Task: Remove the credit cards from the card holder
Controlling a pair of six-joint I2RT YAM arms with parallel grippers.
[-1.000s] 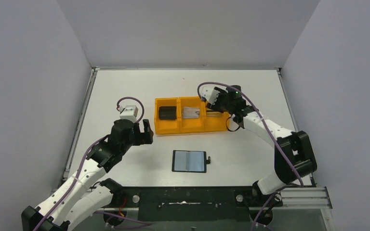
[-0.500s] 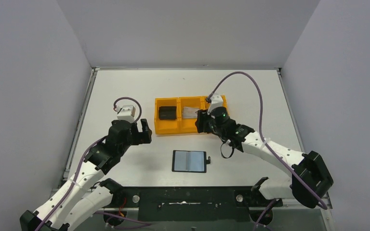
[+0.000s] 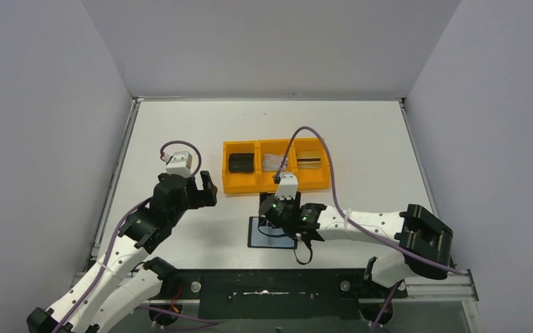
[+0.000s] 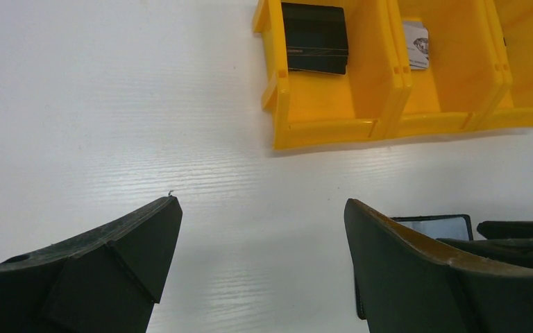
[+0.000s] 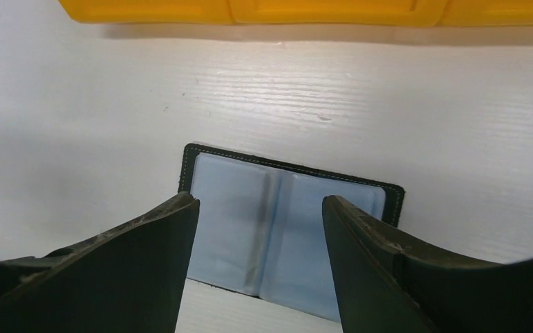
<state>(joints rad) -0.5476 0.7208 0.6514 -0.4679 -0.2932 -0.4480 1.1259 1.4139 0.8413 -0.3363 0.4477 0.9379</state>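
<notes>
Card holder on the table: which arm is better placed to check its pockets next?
Right. The right gripper hangs open directly over the open card holder, with the pockets framed in its wrist view. The left gripper, also open, is off by the orange tray's left end.

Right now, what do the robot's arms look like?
The left arm and right arm are white tubes with chunky black joints. Each carries a looping purple cable and a small white box at the wrist. The left gripper and right gripper have two black wedge-shaped fingers each.
</notes>
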